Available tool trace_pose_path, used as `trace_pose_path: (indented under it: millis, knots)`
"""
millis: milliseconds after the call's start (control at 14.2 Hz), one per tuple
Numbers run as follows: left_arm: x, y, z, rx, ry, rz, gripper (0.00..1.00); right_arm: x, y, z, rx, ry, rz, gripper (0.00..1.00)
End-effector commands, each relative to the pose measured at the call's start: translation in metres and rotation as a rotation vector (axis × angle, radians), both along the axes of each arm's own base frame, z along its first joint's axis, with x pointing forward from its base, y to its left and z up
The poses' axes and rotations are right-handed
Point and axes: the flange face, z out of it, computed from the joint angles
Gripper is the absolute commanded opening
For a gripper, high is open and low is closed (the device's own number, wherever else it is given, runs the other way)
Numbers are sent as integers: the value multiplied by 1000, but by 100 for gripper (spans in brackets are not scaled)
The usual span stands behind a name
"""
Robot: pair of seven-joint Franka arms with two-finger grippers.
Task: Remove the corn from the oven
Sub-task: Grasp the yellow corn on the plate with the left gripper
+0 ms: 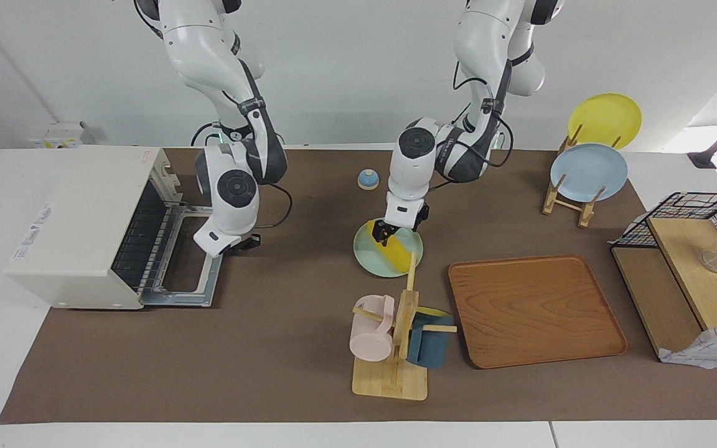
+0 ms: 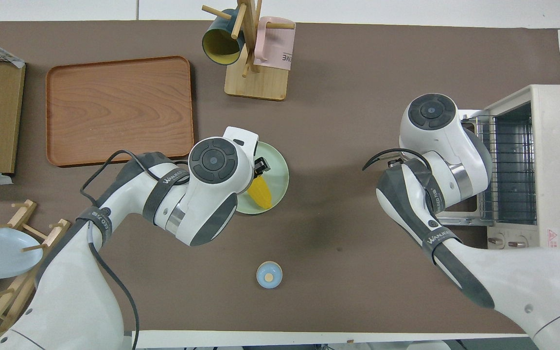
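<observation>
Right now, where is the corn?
The corn lies on the green plate mid-table, out of the oven, under the left gripper, nearer to the robots than the mug rack.

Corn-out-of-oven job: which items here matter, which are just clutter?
In play: corn on the pale green plate; oven, door down; left end effector at the corn; right end effector over the door.

Clutter: wooden tray, mug rack, plate rack, wire basket, small blue bowl.

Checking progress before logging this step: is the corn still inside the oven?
No, the corn lies on the pale green plate, apart from the open oven.
</observation>
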Motion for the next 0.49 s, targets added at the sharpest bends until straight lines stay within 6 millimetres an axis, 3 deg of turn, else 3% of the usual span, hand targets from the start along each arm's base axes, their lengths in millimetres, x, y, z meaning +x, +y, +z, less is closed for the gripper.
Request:
trace_pose_path:
  millis: [0,71,212,282,353,423]
  knots:
    - [7,-8,-4,2,-17,50,51,0,-7,-2,-46,-4,62,0]
    - [7,-8,-4,6,-14,58,4,0,-8,-1,-69,0,86,0]
    - [13,-13,12,6,-16,59,0,2,-10,4,-117,24,149,0]
    - [22,-7,28,31,-10,60,0,10,-10,20,-129,41,168,0]
    - [33,10,46,52,-30,62,0,17,-11,36,-144,75,183,0]
    - [50,38,62,55,-54,56,0,25,-16,57,-142,97,217,0]
